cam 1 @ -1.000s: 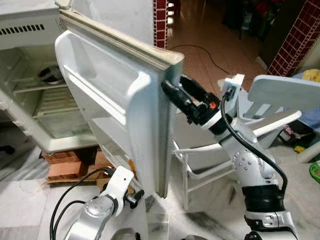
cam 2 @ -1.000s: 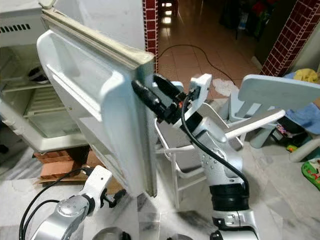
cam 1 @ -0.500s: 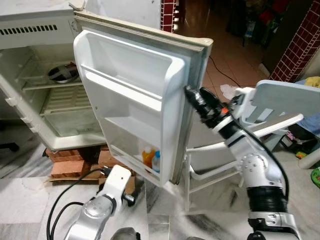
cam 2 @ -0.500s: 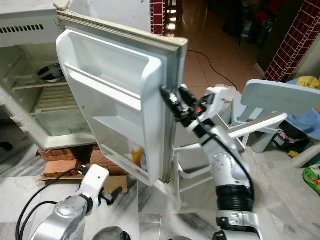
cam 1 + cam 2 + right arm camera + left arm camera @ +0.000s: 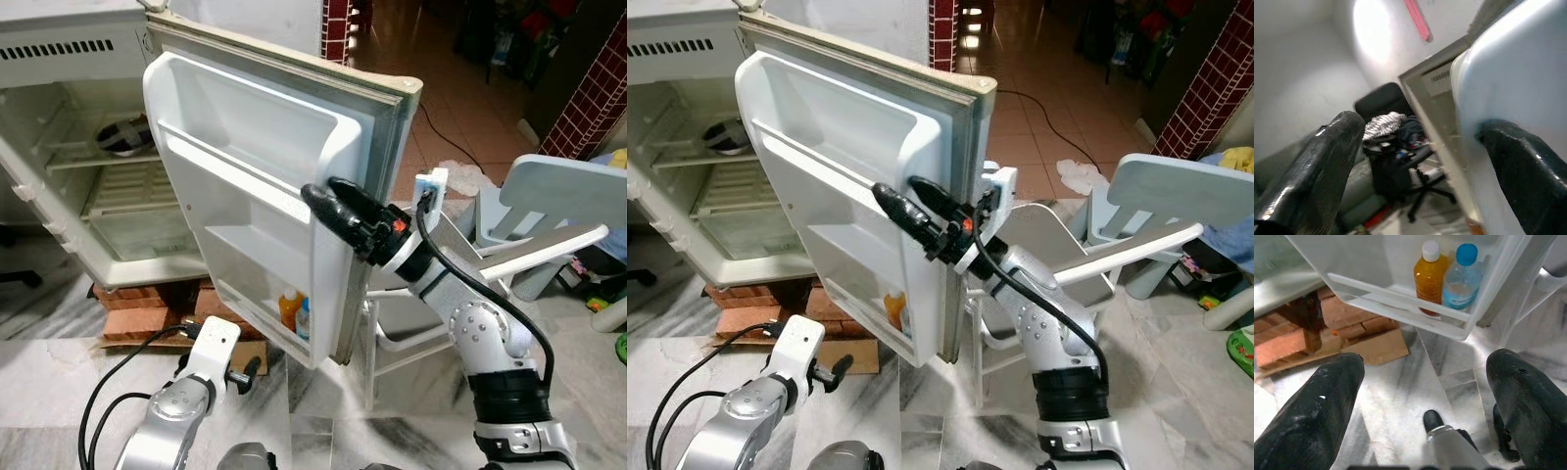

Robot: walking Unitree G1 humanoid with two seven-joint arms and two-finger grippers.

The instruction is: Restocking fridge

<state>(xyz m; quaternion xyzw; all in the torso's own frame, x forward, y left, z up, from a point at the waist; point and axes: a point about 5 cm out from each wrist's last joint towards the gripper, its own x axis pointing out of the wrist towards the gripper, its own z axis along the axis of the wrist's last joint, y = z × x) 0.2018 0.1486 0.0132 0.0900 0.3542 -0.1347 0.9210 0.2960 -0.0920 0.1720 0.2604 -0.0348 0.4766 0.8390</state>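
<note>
The white fridge (image 5: 59,225) stands open at the left, and its door (image 5: 245,127) swings out toward me. On the door's bottom shelf stand an orange bottle (image 5: 1431,274) and a blue-capped clear bottle (image 5: 1462,279). My right gripper (image 5: 321,191) is open at the door's free edge, its fingers reaching across the inner face. One finger (image 5: 1518,166) lies close beside the white door moulding. My left gripper (image 5: 1425,367) hangs low and open above the marble floor, below and in front of the bottles.
A metal bowl (image 5: 122,137) sits on an upper shelf inside the fridge. Bricks (image 5: 147,318) and cardboard (image 5: 1376,345) lie under the fridge. A white plastic chair (image 5: 549,196) stands right behind the door. A cable (image 5: 108,401) trails from my left arm.
The door has swung further open since a second ago, uncovering the bottles. My right gripper has moved from the door's outer edge round to its inner face. The camera has shifted.
</note>
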